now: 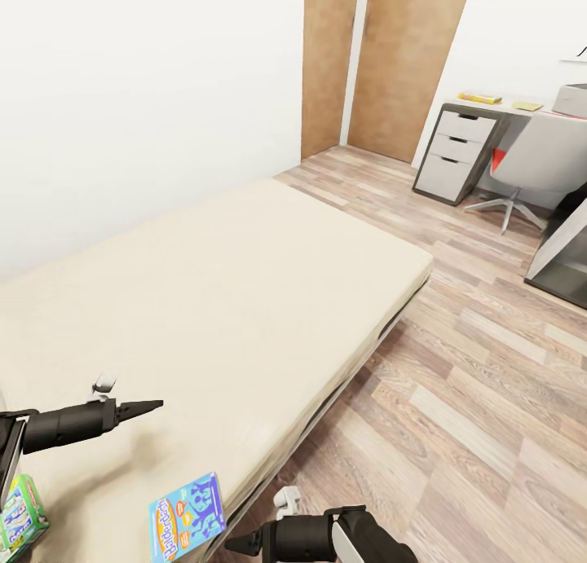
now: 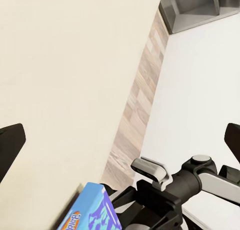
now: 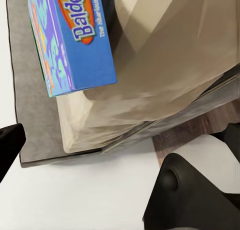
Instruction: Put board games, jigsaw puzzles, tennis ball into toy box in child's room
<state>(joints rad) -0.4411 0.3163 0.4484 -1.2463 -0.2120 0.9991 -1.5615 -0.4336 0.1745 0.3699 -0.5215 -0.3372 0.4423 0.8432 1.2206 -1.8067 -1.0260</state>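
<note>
A blue and orange board game lies at the near edge of the cream bed, partly overhanging it. The right wrist view has the same game close up above the grey bed frame. A white and green board game sits at the bed's near left corner. My left gripper hovers open over the mattress, up and left of the blue game. My right gripper is open, low beside the bed edge just right of that game. The grey toy box stands on the far table; jigsaw puzzles and tennis ball cannot be made out.
The table has a white drawer unit and flat yellow items on top. A grey swivel chair stands before it, and a dark shelf unit is at the right. Wood plank floor runs between bed and table.
</note>
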